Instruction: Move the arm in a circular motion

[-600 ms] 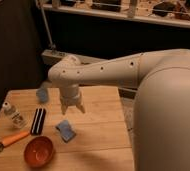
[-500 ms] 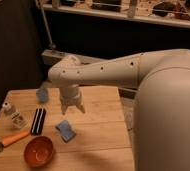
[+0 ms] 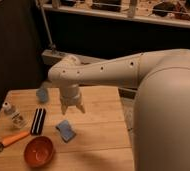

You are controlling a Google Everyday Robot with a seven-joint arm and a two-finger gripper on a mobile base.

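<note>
Arm horizontal, jaws apart above table

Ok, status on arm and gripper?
White pronged gripper hanging over light wooden table. Thick cream-white tubular arm reaching across it. Small blue block near gripper, apart.

The arm is stretching in from the right of the camera view, its thick cream-white shoulder segment filling the lower right corner. From there a smooth rounded tubular segment is running leftward and slightly downward, showing a row of small dark holes along its side. At its left end the arm is bending at a rounded elbow-like joint and turning straight down into a short cylindrical wrist. The gripper is hanging from that wrist, pointing downward, hovering above the middle of the wooden table and touching nothing on it.
</note>
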